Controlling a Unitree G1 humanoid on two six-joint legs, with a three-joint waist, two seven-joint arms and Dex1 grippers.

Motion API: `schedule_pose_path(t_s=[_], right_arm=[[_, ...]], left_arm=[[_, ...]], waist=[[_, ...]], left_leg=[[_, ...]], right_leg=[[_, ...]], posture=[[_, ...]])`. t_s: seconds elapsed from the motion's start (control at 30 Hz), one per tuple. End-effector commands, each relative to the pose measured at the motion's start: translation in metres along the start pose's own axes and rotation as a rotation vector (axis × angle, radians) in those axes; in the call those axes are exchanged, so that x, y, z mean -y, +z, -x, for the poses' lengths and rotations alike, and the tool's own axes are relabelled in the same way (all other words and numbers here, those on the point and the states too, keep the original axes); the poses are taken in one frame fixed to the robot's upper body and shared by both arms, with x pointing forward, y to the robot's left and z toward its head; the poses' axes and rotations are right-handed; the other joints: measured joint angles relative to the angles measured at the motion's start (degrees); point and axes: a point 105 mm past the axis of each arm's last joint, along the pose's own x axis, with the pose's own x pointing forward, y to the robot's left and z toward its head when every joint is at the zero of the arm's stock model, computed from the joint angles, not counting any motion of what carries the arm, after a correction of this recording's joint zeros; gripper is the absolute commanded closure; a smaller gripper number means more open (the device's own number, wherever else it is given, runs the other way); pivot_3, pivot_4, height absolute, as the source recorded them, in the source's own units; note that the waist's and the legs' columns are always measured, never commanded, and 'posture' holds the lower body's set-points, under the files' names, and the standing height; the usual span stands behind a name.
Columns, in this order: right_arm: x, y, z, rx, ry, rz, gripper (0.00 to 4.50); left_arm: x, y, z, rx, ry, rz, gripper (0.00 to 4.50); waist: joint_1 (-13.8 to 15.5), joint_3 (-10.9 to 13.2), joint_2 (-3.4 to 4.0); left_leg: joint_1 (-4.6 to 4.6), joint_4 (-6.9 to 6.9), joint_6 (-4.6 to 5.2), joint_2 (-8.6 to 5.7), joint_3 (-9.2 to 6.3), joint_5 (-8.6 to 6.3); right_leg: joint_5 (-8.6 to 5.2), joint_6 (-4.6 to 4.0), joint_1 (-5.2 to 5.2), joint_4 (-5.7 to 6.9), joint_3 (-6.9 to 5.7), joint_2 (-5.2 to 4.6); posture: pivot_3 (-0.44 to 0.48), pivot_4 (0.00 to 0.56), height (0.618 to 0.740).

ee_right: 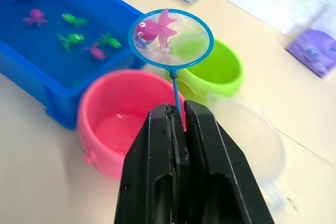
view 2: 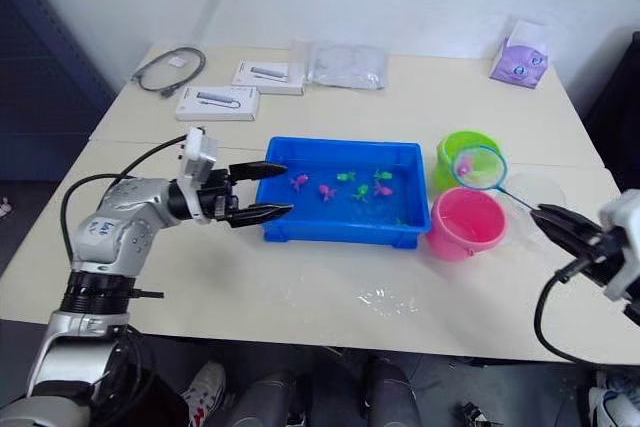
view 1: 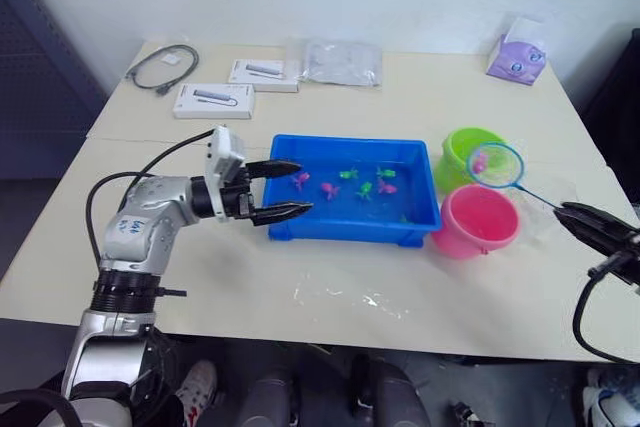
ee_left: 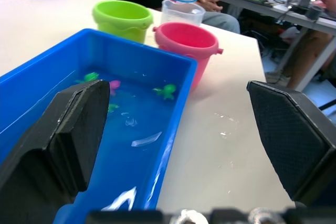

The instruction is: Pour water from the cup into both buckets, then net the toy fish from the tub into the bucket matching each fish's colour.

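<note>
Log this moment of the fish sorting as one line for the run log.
right gripper: shut on net handle | net: holds pink fish, above green bucket and pink bucket | left gripper: open, at blue tub

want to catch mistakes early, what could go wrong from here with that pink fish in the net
1. The net holds a pink fish but hangs high by both buckets; tipped here, the fish could land in the wrong colour.
2. The right gripper pinches only the thin handle, so the net could twist or slip.
3. The cup stands close beside the buckets; a swing might knock it.
</note>
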Motion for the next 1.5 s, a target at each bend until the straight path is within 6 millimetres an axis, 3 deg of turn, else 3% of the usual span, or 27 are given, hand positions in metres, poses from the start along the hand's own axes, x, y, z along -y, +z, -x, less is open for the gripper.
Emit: schedule_pose_path(t_s=[0.03,0.27,0.57,0.7,0.97,1.27,1.4,1.5], right_arm=[[0.006,-0.007,0.011,-0.002,-0.063,0.119,4.5],[0.007,-0.029,0.015,-0.037,-0.147,0.408,4.5],[-0.007,-0.029,0.017,-0.003,-0.208,1.057,4.5],[-0.012,-0.044,0.009,0.001,-0.166,1.176,4.5],[-0.007,-0.041,0.0,0.104,-0.189,1.371,4.5],[0.001,-0.028,-0.002,0.156,-0.227,1.385,4.5],[0.003,-0.029,0.0,0.165,-0.227,1.109,4.5],[-0.009,0.003,-0.012,0.289,-0.181,0.852,4.5]], left_arm=[[0.001,0.006,-0.004,0.008,-0.016,-0.058,0.01],[0.005,0.004,-0.009,0.017,-0.023,-0.077,0.01],[0.01,0.002,-0.012,0.034,-0.019,-0.068,0.01],[0.012,-0.001,-0.015,0.039,-0.02,-0.063,0.01],[0.008,0.0,-0.017,0.034,-0.008,-0.094,0.01],[0.009,-0.001,-0.018,0.036,-0.01,-0.101,0.01],[0.005,-0.005,-0.01,0.023,0.023,-0.099,0.01],[-0.007,-0.006,0.013,0.018,0.099,-0.091,0.01]], waist=[[-0.02,0.0,0.0],[0.01,0.0,0.0],[-0.02,0.0,0.0],[-0.06,0.0,0.0],[-1.15,0.0,0.0],[-1.3,0.0,0.0],[-1.36,0.01,-0.02],[-1.68,0.03,-0.04]], left_leg=[[0.09,-0.03,0.0,0.02,0.08,0.0],[0.38,-0.1,0.0,0.01,0.37,-0.01],[0.54,-0.15,-0.07,0.04,0.6,-0.04],[0.59,-0.14,-0.09,0.06,0.74,-0.06],[0.67,-0.18,-0.09,0.11,0.87,-0.06],[0.68,-0.18,-0.11,0.15,0.9,-0.05],[0.68,-0.18,-0.11,0.15,0.92,-0.05],[0.71,-0.19,-0.1,0.18,0.9,-0.05]], right_leg=[[0.0,0.0,0.01,0.02,0.07,0.03],[0.0,0.0,0.06,0.04,0.36,-0.01],[-0.01,-0.02,0.04,-0.02,0.6,-0.18],[-0.02,-0.02,0.04,-0.01,0.75,-0.18],[-0.03,-0.04,0.02,0.03,0.94,-0.13],[-0.03,-0.05,0.02,0.02,1.04,-0.05],[-0.03,-0.05,0.02,0.0,1.07,-0.05],[-0.03,-0.04,0.04,-0.01,1.07,-0.03]], posture=[[0.0,0.15,0.74],[0.0,0.15,0.74],[0.0,0.15,0.74],[0.0,0.15,0.74],[0.0,0.15,0.74],[0.0,0.15,0.74],[0.0,0.15,0.74],[0.0,0.15,0.74]])
